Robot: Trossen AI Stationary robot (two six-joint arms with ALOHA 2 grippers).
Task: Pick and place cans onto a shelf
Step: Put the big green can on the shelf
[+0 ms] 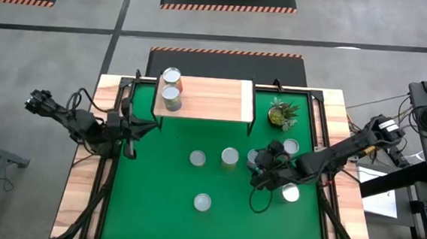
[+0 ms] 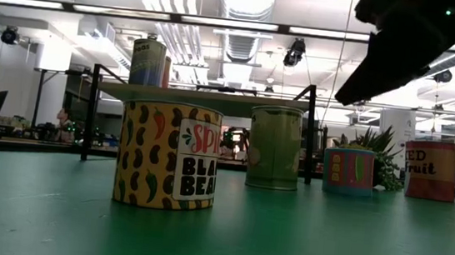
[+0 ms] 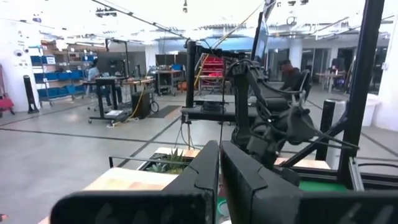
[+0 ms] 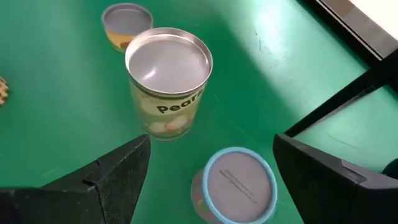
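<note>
Two cans [image 1: 171,87] stand on the light-wood shelf [image 1: 207,98] at its left end. Several more stand upright on the green table, among them a pear can [image 4: 169,87], a blue-rimmed can [image 4: 239,186] and a black-beans can [image 2: 168,155]. My right gripper [image 1: 259,172] hangs open, slanting down over the blue-rimmed can, a finger [image 4: 118,177] on either side of it, touching nothing. My left gripper [image 1: 151,126] is shut and empty, held level above the table's left side, near the shelf's left front leg.
A small potted plant [image 1: 282,114] stands right of the shelf. Two cans [image 1: 291,146] [image 1: 290,193] sit close to the right arm. A single can [image 1: 202,202] stands toward the near edge, with bare green table around it and on the left.
</note>
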